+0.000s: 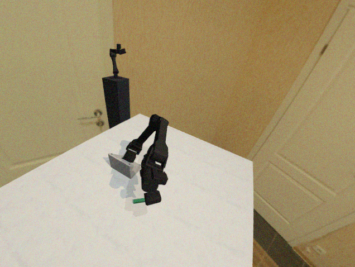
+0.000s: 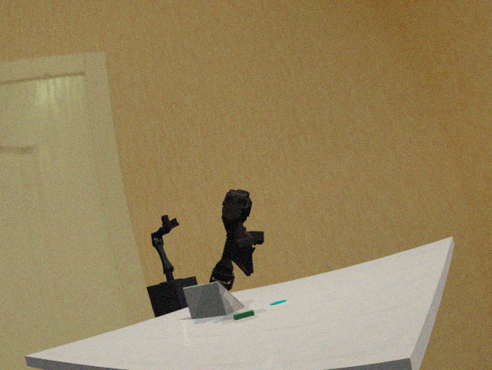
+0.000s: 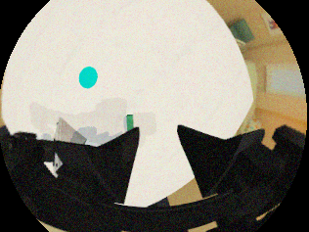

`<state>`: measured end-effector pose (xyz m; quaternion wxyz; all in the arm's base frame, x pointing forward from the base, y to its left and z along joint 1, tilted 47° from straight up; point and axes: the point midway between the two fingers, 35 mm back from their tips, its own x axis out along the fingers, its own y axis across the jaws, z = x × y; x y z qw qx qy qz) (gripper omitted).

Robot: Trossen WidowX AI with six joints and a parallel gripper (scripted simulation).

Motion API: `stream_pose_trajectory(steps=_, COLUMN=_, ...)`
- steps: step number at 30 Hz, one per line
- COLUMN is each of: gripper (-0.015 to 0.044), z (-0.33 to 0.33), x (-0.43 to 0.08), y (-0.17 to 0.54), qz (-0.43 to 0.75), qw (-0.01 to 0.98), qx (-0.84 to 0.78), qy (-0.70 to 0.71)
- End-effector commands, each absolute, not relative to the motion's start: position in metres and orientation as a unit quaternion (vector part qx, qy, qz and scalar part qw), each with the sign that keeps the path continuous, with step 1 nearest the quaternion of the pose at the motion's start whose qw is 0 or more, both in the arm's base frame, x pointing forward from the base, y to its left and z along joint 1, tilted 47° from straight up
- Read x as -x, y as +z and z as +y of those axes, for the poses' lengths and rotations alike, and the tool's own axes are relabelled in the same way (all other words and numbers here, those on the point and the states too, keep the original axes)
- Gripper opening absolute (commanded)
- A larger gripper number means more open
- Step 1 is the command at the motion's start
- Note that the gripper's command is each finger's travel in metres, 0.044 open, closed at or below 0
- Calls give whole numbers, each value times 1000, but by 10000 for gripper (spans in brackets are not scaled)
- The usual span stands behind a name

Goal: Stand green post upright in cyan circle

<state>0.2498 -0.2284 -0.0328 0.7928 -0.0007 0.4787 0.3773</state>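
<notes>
One small green rectangular post (image 2: 243,315) is lying flat on the matte white table top (image 2: 357,302), just in front of the grey wedge-shaped base block (image 2: 208,304), with its long axis running roughly across the exterior view and the flat cyan circle (image 2: 278,302) near it, a bit further back. Looks like the black parallel-jaw gripper (image 3: 157,150) hangs well above it, jaws about half open with nothing between them. In the wrist view the post (image 3: 130,120) sits just off the left fingertip, so I'd guess the next drop needs a nudge that way.
</notes>
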Motion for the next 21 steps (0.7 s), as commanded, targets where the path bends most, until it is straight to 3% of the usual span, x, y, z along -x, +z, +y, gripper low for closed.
stream_pose_trajectory(steps=1, gripper=233, z=-209, x=-214, y=-33, qz=504, qw=755, qx=-58, qy=416)
stream_pose_trajectory(steps=7, gripper=233, z=-203, x=-207, y=-33, qz=508, qw=746, qx=-71, qy=424)
stream_pose_trajectory(steps=15, gripper=233, z=-128, x=-222, y=-108, qz=507, qw=747, qx=-71, qy=425)
stream_pose_trajectory(steps=20, gripper=233, z=-120, x=-221, y=-113, qz=506, qw=747, qx=-72, qy=426)
stream_pose_trajectory(steps=21, gripper=206, z=-120, x=-221, y=-113, qz=506, qw=747, qx=-72, qy=426)
